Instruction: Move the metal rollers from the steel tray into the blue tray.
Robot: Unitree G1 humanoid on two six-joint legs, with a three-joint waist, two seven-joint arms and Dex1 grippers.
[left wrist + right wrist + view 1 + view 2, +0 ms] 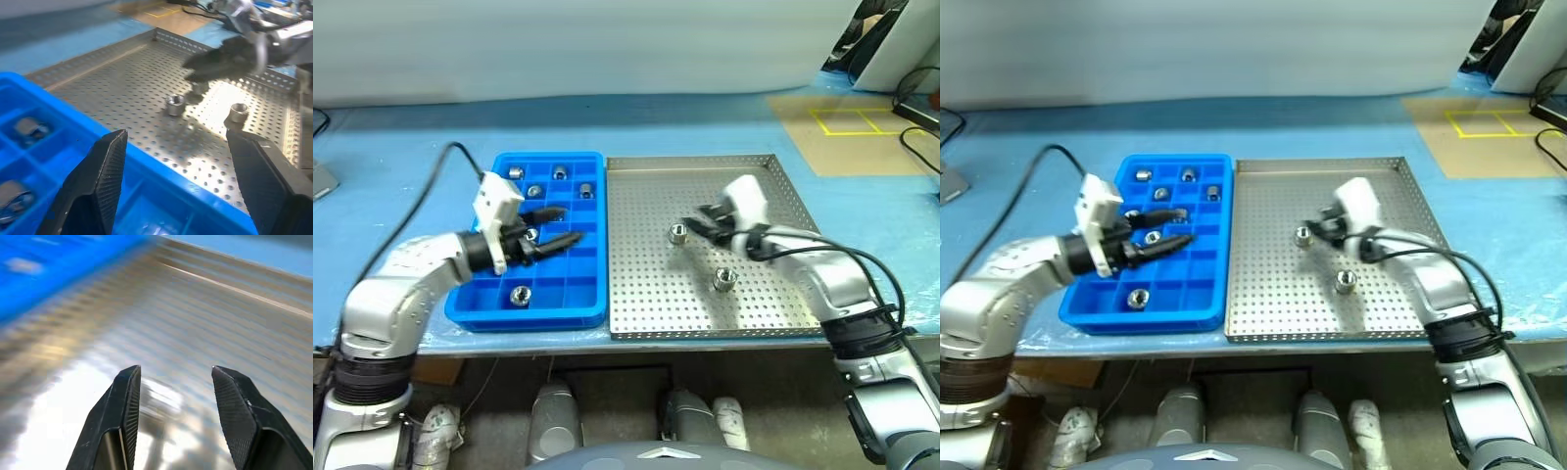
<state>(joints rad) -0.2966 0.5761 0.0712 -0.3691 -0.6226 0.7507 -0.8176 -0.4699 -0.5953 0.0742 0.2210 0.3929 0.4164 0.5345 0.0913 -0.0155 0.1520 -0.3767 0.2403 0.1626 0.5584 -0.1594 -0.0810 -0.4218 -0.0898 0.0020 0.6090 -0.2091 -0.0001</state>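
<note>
**Three rollers left on the steel tray**

Blue sheeting covers our table (401, 137), with the blue tray (590, 311) and the steel tray (773, 323) side by side on it, their long rims touching. We count three metal rollers on the perforated steel: one (677, 233) near the middle, another closer to the front rim, and a third by our right gripper's fingers. Our right gripper (689, 221) hangs just beside the middle roller, its fingers spread a little and holding nothing; in the right wrist view a blurred roller (159, 399) lies between and just ahead of the fingertips. Our left gripper (566, 226) hovers over the blue tray's middle compartments, fingers wide apart and empty. Several rollers already sit in blue compartments, among them one (520, 295) near the front.
</note>
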